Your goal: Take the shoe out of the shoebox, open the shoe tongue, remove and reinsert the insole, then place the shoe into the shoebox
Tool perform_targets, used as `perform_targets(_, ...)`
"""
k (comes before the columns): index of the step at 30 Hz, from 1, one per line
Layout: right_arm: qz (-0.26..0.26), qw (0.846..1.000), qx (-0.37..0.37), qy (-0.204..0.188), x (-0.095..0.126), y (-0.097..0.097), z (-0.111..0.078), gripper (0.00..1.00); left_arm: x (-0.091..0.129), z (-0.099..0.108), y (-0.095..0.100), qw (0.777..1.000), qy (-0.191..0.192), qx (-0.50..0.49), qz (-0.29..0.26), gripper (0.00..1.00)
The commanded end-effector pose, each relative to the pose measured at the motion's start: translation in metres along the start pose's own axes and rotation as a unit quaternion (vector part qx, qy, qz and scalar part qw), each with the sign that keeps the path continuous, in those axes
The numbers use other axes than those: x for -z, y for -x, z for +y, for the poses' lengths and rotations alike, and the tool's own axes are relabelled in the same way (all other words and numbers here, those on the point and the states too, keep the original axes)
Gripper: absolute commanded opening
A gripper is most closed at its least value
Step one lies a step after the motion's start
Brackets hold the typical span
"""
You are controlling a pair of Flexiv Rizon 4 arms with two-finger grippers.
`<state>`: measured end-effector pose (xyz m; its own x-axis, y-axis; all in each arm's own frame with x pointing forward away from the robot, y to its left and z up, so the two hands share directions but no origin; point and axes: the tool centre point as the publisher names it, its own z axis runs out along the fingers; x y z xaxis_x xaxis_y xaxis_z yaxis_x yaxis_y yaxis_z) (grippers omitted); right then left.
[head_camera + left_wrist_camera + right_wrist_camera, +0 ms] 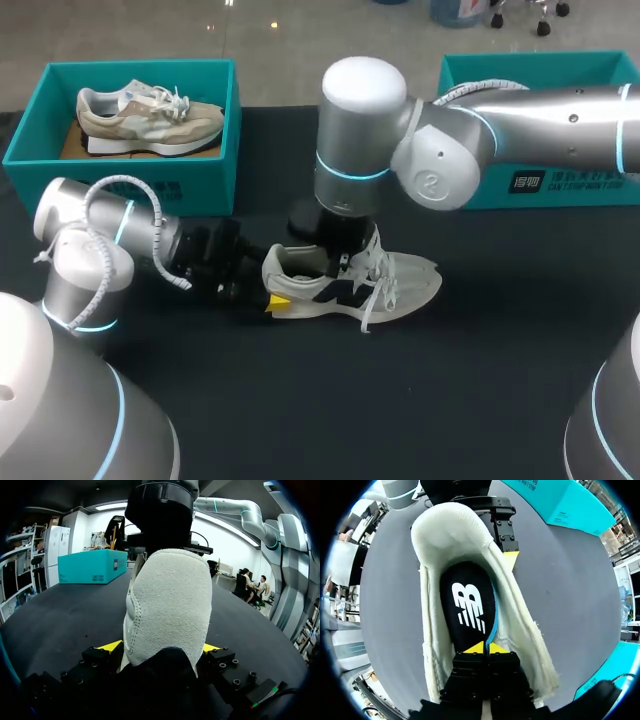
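**White shoe** [395,285], sole down on black table [450,400], laces loose, toe pointing away from L arm.

(a) Tool vs. shoe. L gripper [272,298] lies level w/ table at the shoe's heel end and is clamped on the heel. R gripper [338,258] comes straight down from above the shoe into its mouth, just behind the laces. Shoe thus sits btwn the two: L at heel, R on top.

(b) L wrist view. The suede heel [167,605] fills the space btwn the fingers of L gripper [161,649], w/ one yellow tip touching each side. R arm [160,505] stands directly above the shoe. Interior not visible here.

(c) R wrist view. Looks down into the shoe's mouth, past the pale lining [427,535]. Black insole [467,605] w/ white logo lies inside. R gripper [486,648] is pinched on the insole just ahead of the logo, tips together, w/ a thin blue insole edge running in btwn them. Beyond the heel, one yellow fingertip [511,558] of L gripper shows.

(d) Head view only. Open teal shoebox [215,170] lies beyond the shoe's heel end and holds a beige shoe [150,115]. Second teal shoebox [560,185] lies beyond the toe end, partly hidden by R arm. Both are well apart from the white shoe.
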<state>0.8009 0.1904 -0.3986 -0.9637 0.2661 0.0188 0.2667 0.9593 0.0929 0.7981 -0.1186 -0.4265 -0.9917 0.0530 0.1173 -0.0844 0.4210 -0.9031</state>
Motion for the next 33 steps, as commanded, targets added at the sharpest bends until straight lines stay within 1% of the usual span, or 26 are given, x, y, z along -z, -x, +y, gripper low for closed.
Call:
perform_targets(1,-0.012,1.0,0.003,0.017,0.019,-0.004,-0.005,0.0,-0.002,0.002,0.002,1.0,0.001,0.001,0.0,0.0)
perform_targets(8,-0.016,0.999,0.005,0.03,0.021,0.0,-0.005,0.0,-0.002,0.002,0.002,1.0,0.001,0.001,0.0,0.0)
perform_targets(12,-0.022,0.999,0.003,0.038,0.029,0.002,-0.004,0.0,-0.002,0.002,0.002,1.0,0.001,0.001,0.0,0.0)
perform_targets(21,-0.024,0.997,-0.025,0.066,0.042,0.009,-0.023,0.0,-0.002,0.002,0.002,1.0,0.001,0.001,0.0,0.0)
perform_targets(23,-0.021,0.996,-0.027,0.085,0.046,0.011,-0.025,0.0,-0.002,0.002,0.002,1.0,0.001,0.001,0.0,0.0)
perform_targets(26,-0.021,0.994,-0.026,0.108,0.053,0.012,-0.022,0.0,-0.002,0.002,0.002,1.0,0.001,0.001,0.0,0.0)
perform_targets(29,-0.017,0.992,-0.024,0.121,0.058,0.015,-0.019,0.0,-0.002,0.002,0.002,1.0,0.001,0.001,0.0,0.0)
perform_targets(33,0.002,0.989,-0.009,0.145,0.065,0.014,-0.006,0.0,-0.002,0.002,0.002,1.0,0.001,0.001,0.0,0.0)
